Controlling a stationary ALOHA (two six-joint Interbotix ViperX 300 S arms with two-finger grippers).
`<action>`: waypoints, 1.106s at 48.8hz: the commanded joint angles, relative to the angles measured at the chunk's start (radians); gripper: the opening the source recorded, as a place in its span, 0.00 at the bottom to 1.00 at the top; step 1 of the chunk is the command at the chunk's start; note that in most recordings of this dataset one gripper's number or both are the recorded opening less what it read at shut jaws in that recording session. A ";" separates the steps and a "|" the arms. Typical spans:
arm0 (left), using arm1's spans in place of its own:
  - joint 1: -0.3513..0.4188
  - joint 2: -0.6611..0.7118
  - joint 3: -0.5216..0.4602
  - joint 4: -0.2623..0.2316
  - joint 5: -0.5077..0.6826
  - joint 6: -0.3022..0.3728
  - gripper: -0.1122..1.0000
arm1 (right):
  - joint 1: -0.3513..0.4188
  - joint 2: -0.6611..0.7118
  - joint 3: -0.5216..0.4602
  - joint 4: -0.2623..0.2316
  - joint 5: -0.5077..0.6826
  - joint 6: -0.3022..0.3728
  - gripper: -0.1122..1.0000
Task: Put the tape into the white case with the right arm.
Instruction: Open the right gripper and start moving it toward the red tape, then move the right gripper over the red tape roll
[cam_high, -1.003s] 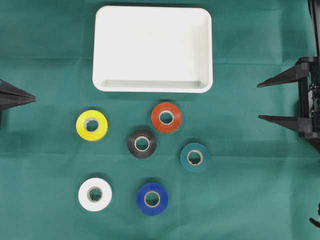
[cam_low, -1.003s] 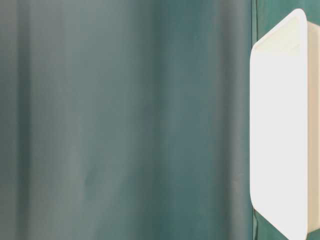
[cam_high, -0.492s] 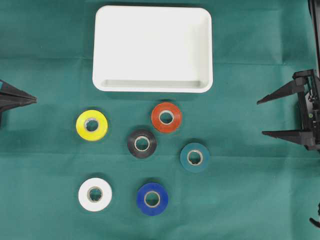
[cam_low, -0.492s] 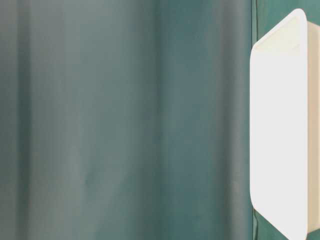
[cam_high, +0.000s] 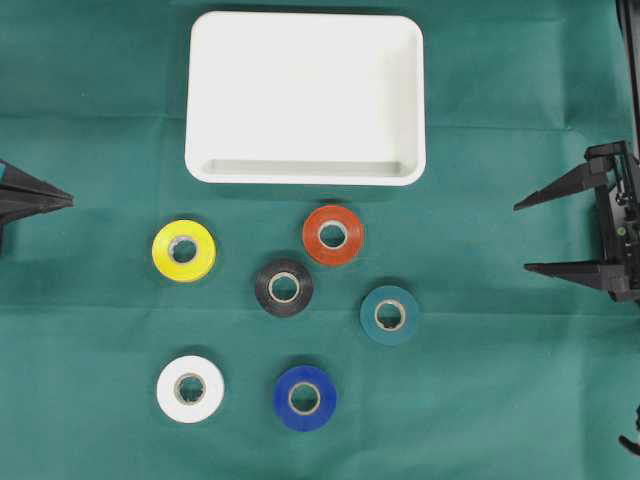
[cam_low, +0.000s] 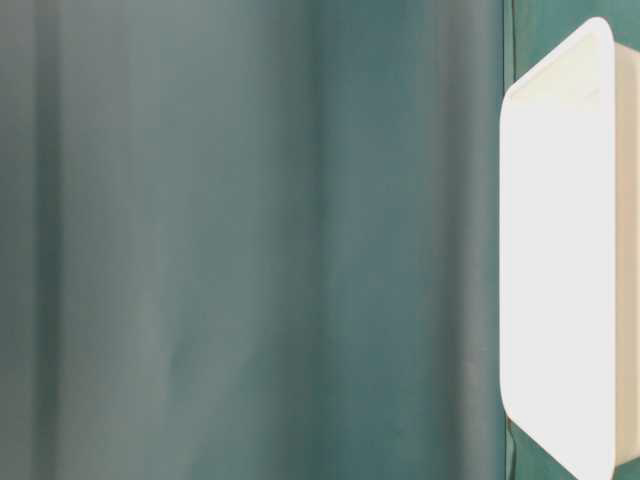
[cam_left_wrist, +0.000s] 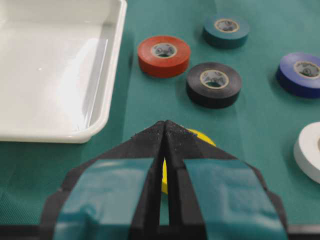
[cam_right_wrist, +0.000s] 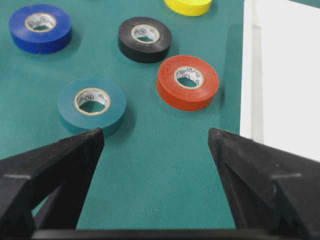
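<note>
Several tape rolls lie flat on the green cloth below the white case (cam_high: 305, 175): yellow (cam_high: 165, 250), red (cam_high: 312, 235), black (cam_high: 266, 288), teal (cam_high: 371, 315), white (cam_high: 170, 388) and blue (cam_high: 285, 398). The case holds nothing. At the right edge my right gripper (cam_high: 520, 236) stands open and empty, pointing left, well apart from the rolls. In the right wrist view the gripper (cam_right_wrist: 156, 134) has bare cloth between its fingers, with the teal roll (cam_right_wrist: 70, 112) and red roll (cam_right_wrist: 167, 90) ahead. My left gripper (cam_high: 68, 198) is shut and empty at the left edge.
The table-level view shows only green cloth and the white case (cam_low: 555, 250) at its right side. In the left wrist view the shut gripper (cam_left_wrist: 165, 124) partly hides the yellow roll (cam_left_wrist: 202, 136). Green cloth covers the whole table.
The right gripper shifted a little toward the table's near side and turned slightly in the first half second, then stayed still. The rolls, the case and the left gripper have not moved.
</note>
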 joint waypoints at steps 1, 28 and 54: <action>0.000 0.006 -0.014 0.000 -0.005 0.000 0.10 | 0.003 0.015 -0.012 -0.002 -0.009 0.000 0.71; 0.002 0.006 -0.017 0.000 -0.009 0.000 0.10 | 0.002 0.253 -0.097 -0.020 -0.130 0.000 0.70; 0.002 0.006 -0.012 0.000 -0.008 -0.003 0.10 | -0.020 0.620 -0.284 -0.020 -0.178 0.000 0.70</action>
